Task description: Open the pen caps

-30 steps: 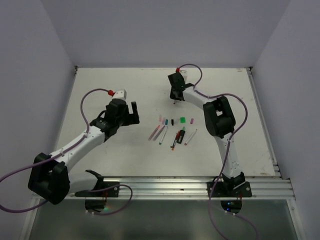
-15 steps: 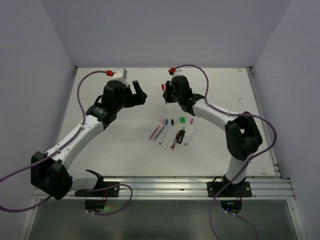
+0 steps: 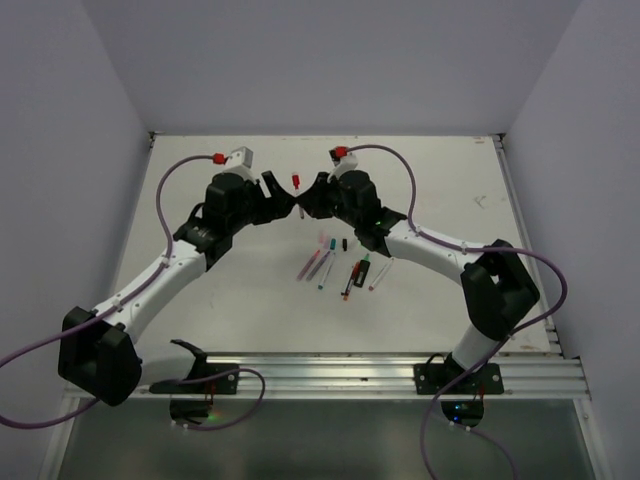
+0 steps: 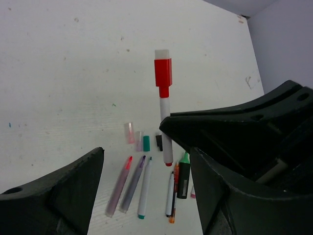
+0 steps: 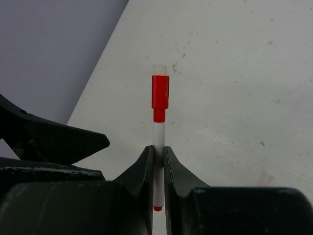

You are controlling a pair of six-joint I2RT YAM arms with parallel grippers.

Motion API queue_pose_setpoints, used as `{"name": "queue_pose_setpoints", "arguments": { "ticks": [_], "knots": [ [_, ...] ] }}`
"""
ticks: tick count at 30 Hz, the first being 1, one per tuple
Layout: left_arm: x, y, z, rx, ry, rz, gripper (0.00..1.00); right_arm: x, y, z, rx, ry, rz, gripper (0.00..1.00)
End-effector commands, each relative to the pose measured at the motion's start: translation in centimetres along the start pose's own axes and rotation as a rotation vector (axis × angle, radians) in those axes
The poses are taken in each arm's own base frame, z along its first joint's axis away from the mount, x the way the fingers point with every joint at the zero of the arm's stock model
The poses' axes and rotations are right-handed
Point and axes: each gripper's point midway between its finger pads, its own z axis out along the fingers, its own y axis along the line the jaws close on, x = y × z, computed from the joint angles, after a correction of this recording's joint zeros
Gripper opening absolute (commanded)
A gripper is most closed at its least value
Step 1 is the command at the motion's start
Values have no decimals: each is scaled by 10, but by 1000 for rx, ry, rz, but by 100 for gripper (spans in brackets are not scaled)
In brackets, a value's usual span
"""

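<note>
**A:** Where do we have the red-capped pen (image 5: 158, 134)?

**B:** Upright, off the desk (image 3: 450, 180), above its far-middle part. Our right fingers (image 5: 142, 169) are clamped on the white barrel, and the red cap (image 5: 160, 92) is on, sticking out past them.

**A:** And our left fingers (image 4: 244, 127)?

**B:** Apart, close by that pen. We cannot tell whether they touch it.

**A:** The rest?

**B:** The other pens (image 3: 335, 268) lie mid-desk. A pink cap (image 4: 129, 132), a teal cap (image 4: 146, 143) and a black cap (image 4: 159, 142) lie loose just beyond them.

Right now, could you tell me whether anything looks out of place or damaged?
Nothing looks damaged or spilled. The only thing off the table is the red-capped pen, clamped in the right gripper, cap on.
</note>
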Motion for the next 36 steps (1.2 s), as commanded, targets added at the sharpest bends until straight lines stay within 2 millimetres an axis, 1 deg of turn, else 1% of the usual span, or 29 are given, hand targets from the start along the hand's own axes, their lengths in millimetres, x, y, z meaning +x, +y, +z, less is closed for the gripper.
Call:
{"name": "queue_pose_setpoints", "arguments": {
  "ticks": [1, 3, 5, 6, 8, 10, 13, 15, 18, 21, 24, 31, 32, 36],
  "knots": [
    [-9, -10, -13, 71, -70, -25, 73, -28, 18, -4, -46, -94, 122, 0],
    [-4, -5, -16, 62, -71, -35, 72, -29, 21, -5, -59, -94, 151, 0],
    [-6, -7, -18, 91, -101, -25, 72, -29, 21, -7, -49, -93, 187, 0],
    [-3, -9, -19, 109, -93, -14, 71, -30, 21, -7, -50, -94, 193, 0],
    [5, -9, -17, 127, -71, 0, 70, -28, 21, -7, -51, -89, 202, 0],
    [10, -14, -14, 164, -55, 16, 69, -29, 23, -7, -53, -87, 211, 0],
    [12, -21, -10, 193, -49, 25, 69, -26, 24, -7, -52, -85, 216, 0],
    [15, -20, -4, 177, -39, 39, 68, -26, 26, -8, -57, -86, 225, 0],
    [21, -13, 3, 139, -28, 46, 65, -26, 29, -7, -64, -87, 228, 0],
    [27, -9, 9, 135, -15, 49, 58, -24, 32, -7, -69, -83, 230, 0],
    [34, -6, 13, 128, 6, 52, 57, -22, 32, -7, -68, -77, 233, 0],
    [32, -7, 16, 135, -4, 75, 57, -8, 32, -6, -77, -52, 228, 0],
    [32, -7, 16, 132, -2, 76, 57, -9, 34, -6, -84, -56, 236, 0],
    [34, 1, 20, 98, -4, 85, 57, -3, 39, -6, -99, -39, 242, 0]
  ]
}}
